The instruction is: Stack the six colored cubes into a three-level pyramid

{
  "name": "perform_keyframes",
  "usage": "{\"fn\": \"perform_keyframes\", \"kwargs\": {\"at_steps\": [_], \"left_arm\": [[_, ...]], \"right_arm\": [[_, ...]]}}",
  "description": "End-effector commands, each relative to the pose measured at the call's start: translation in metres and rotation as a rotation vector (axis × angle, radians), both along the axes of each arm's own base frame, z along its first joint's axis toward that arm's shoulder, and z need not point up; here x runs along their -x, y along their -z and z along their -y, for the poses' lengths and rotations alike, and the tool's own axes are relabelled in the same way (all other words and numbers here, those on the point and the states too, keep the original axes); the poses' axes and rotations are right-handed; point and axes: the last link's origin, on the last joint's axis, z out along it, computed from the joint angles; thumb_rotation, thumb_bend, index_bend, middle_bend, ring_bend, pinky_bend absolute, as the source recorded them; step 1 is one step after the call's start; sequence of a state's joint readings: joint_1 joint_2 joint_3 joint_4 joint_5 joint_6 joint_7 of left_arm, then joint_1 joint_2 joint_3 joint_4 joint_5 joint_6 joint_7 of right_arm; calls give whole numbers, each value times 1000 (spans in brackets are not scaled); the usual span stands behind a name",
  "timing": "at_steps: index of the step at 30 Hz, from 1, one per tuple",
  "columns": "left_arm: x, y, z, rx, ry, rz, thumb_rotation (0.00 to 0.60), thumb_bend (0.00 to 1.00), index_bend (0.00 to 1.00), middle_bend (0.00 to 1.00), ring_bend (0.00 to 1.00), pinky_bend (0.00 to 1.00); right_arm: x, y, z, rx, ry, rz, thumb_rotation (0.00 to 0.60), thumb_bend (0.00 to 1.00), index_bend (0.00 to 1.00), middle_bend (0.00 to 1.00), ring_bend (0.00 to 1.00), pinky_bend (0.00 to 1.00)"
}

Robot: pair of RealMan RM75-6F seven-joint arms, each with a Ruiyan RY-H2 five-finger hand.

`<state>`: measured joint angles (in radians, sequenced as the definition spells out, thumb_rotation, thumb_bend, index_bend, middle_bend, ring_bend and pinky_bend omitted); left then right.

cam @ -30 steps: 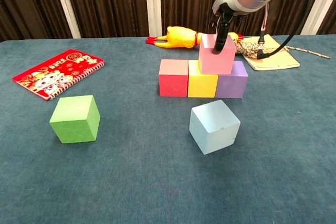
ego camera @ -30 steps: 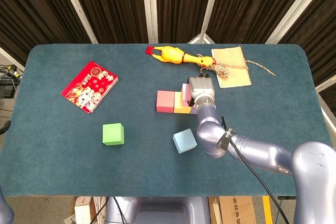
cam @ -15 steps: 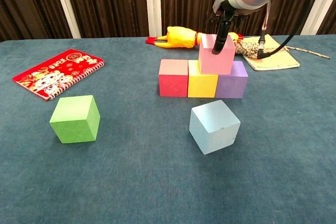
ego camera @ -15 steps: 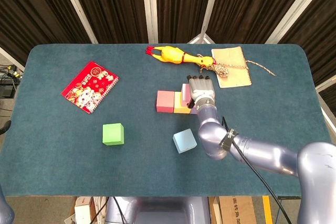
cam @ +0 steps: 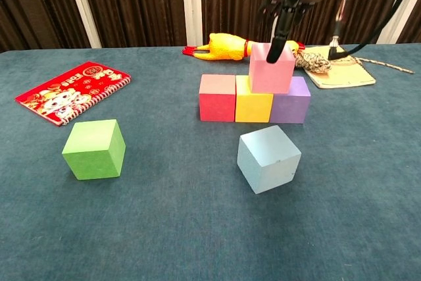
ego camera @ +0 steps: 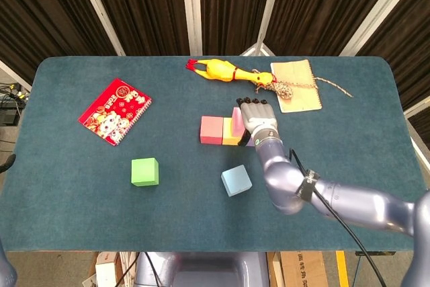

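- While the right hand [cam: 284, 6] is hanging above the cube stack, its dark fingers [cam: 281, 27] are pointing down, pressed close together, with the tips at the top edge of the pink cube [cam: 271, 68]; whether they are touching it cannot be told, and nothing is being held.
- In the head view the right hand [ego camera: 258, 117] is covering most of the pink cube and the purple cube beneath it.
- Three cubes are forming the bottom row, touching side by side: the red cube [cam: 218, 97] on the left, the yellow cube [cam: 254, 106] in the middle and the purple cube [cam: 292, 102] on the right. The row's long axis is running left to right across the table [cam: 197, 228].
- The pink cube is sitting upright on the second level, straddling the seam between the yellow and purple cubes, its faces square with the row.
- The light blue cube [cam: 269, 158] is lying on the table in front of the row, near it but apart, turned slightly so that one corner is pointing toward the chest camera.
- The green cube [cam: 95, 149] is standing well apart to the left, upright.
- A red notebook [cam: 71, 90] is lying at the left; a rubber chicken [cam: 220, 46], a rope toy [cam: 314, 62] and a tan notebook [ego camera: 295, 85] are lying behind the row.
- The left hand is out of both views.
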<state>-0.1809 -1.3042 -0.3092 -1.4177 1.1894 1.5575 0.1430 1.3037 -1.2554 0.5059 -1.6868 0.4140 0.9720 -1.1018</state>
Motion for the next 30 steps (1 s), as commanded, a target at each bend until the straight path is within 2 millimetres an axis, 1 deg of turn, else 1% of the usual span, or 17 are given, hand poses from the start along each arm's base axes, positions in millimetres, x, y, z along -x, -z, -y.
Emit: {"fn": "perform_keyframes", "kwargs": {"at_steps": [1,4,6,7,9,11,12,14,17,19,24,26,27,30], "left_arm": [[-1,-1,2,5,14,4,600,156,148,0,0,18],[-3,-1,3,15,38,22,600,146,146,0,0,18],[-5,0,5,31,55,44,600,142,145,0,0,18],[-6,0,6,39,61,52,600,142,145,0,0,18],[-7,1,7,59,68,55,600,142,145,0,0,18],[-9,4,8,80,67,43,600,142,144,0,0,18],[-9,6,7,91,65,41,600,142,144,0,0,18],[-10,11,7,130,54,42,600,134,144,0,0,18],[-10,15,4,174,47,73,600,111,145,0,0,18],[-11,14,2,194,51,97,600,111,144,0,0,18],[-18,5,-6,258,71,123,600,110,142,0,0,18],[-25,-1,-10,308,78,123,600,106,142,0,0,19],[-29,-4,-12,327,81,131,600,103,142,0,0,20],[-42,-16,-16,392,70,150,600,95,142,0,0,24]], "right_arm": [[12,-37,-13,126,-63,35,600,162,0,67,0,0],[29,-60,-24,221,-100,35,600,155,0,67,0,0],[46,-79,-33,299,-128,44,600,155,0,67,0,0],[52,-84,-36,323,-138,47,600,155,0,67,0,0],[74,-103,-48,403,-159,51,600,155,0,67,0,0],[92,-117,-58,458,-176,40,600,155,0,67,0,0],[98,-121,-62,472,-185,34,600,155,0,67,0,0],[117,-133,-74,496,-199,2,600,155,0,67,0,0],[134,-145,-87,509,-205,-6,600,154,0,67,0,0],[144,-152,-95,525,-205,-6,600,154,0,67,0,0],[170,-158,-120,541,-223,-5,600,154,0,67,0,0],[185,-158,-137,556,-230,-10,600,154,0,67,0,0],[189,-157,-142,563,-235,-11,600,155,0,67,0,0],[208,-148,-173,596,-263,-18,600,155,0,67,0,0]]}}
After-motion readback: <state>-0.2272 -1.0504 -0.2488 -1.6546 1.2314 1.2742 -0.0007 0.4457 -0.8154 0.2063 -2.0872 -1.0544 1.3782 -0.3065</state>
